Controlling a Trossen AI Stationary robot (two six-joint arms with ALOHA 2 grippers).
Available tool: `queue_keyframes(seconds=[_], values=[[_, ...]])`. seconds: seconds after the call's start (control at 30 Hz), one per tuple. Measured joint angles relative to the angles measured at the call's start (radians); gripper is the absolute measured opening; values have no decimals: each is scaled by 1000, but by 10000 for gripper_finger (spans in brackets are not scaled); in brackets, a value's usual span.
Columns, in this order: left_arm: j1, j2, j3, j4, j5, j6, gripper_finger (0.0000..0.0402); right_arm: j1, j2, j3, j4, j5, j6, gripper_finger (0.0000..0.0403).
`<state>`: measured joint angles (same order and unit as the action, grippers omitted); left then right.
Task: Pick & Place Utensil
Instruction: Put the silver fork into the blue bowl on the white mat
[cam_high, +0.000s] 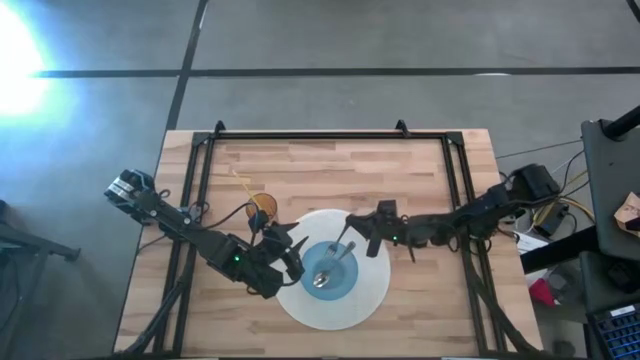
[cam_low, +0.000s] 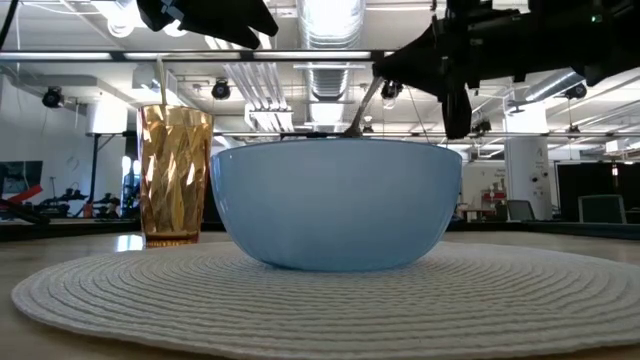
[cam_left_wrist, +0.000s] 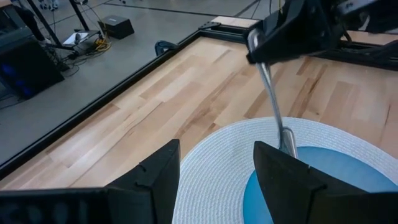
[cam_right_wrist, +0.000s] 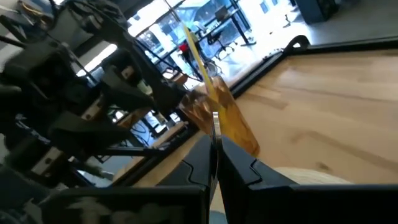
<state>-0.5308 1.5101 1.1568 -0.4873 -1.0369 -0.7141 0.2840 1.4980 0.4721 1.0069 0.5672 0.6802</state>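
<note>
A metal spoon (cam_high: 335, 262) stands slanted in the blue bowl (cam_high: 345, 288). Its scoop end is down inside the bowl and its handle rises toward the table's right. The bowl sits on a round white woven mat (cam_high: 372, 300). My right gripper (cam_high: 353, 232) is over the bowl's far right rim, shut on a fork's handle. My left gripper (cam_high: 288, 250) hovers open at the bowl's left side and touches nothing. In the left wrist view its two fingers (cam_left_wrist: 155, 180) frame the mat and the bowl (cam_left_wrist: 348, 186). My right gripper pinches the fork's handle near its free upper end (cam_right_wrist: 215, 127) between its two fingers. The left wrist view shows the hold (cam_left_wrist: 264, 65) from the front. The fingers come slanting down from the table's right. The fork hangs tilted below them, with its tines inside the bowl.
An amber ribbed tumbler (cam_high: 262, 208) with a yellow straw (cam_high: 243, 183) stands on the wood just beyond the mat's far left edge, close to my left gripper. A black metal frame (cam_high: 330, 135) runs round the table. Bare wood lies to the far side and the right.
</note>
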Motion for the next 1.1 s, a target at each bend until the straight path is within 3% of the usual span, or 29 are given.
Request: queue_keyframes(seconds=[0.57, 1.1], values=[[0, 0, 0, -2, 17, 1, 197, 0, 207, 102, -2, -44, 39, 11], [1, 0, 0, -2, 25, 1, 197, -3, 218, 78, -8, -14, 78, 11]])
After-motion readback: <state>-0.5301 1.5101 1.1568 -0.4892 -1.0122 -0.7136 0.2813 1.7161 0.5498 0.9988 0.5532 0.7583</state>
